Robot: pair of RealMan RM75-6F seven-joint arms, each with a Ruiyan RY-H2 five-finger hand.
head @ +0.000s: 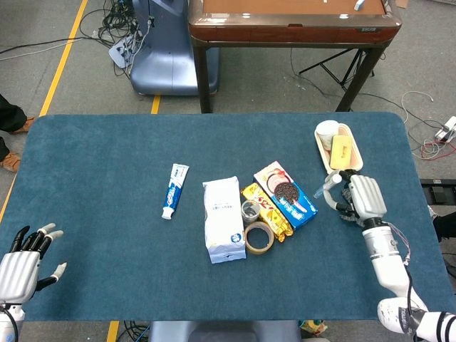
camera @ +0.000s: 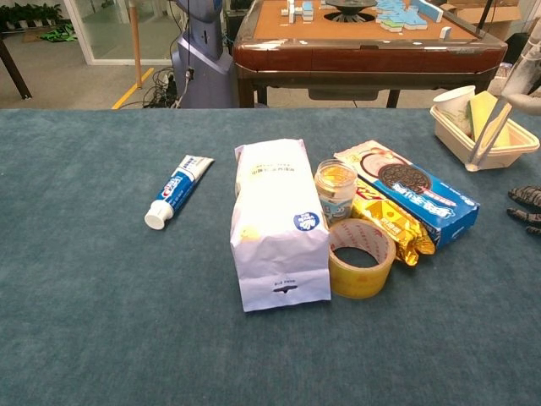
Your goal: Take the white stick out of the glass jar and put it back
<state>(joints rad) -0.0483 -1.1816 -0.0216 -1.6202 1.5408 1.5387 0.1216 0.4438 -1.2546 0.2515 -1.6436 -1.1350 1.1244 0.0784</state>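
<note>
The small glass jar (head: pixel 251 211) stands upright mid-table between a white bag and snack packs; in the chest view the jar (camera: pixel 336 188) has nothing sticking out of it. My right hand (head: pixel 360 198) holds the white stick (head: pixel 327 187) well to the right of the jar, near the table's right side. The stick (camera: pixel 497 114) is tilted, its lower end pointing left and hanging just in front of the tray. Pale fingers and dark fingertips (camera: pixel 526 197) of that hand show at the chest view's right edge. My left hand (head: pixel 21 262) hovers at the near left corner, fingers spread, holding nothing.
Around the jar are a white paper bag (head: pixel 224 219), a tape roll (head: pixel 258 237), a yellow snack pack (head: pixel 267 210) and a blue cookie box (head: pixel 286 194). A toothpaste tube (head: pixel 174 190) lies to the left. A cream tray (head: pixel 355 165) with a cup sits far right.
</note>
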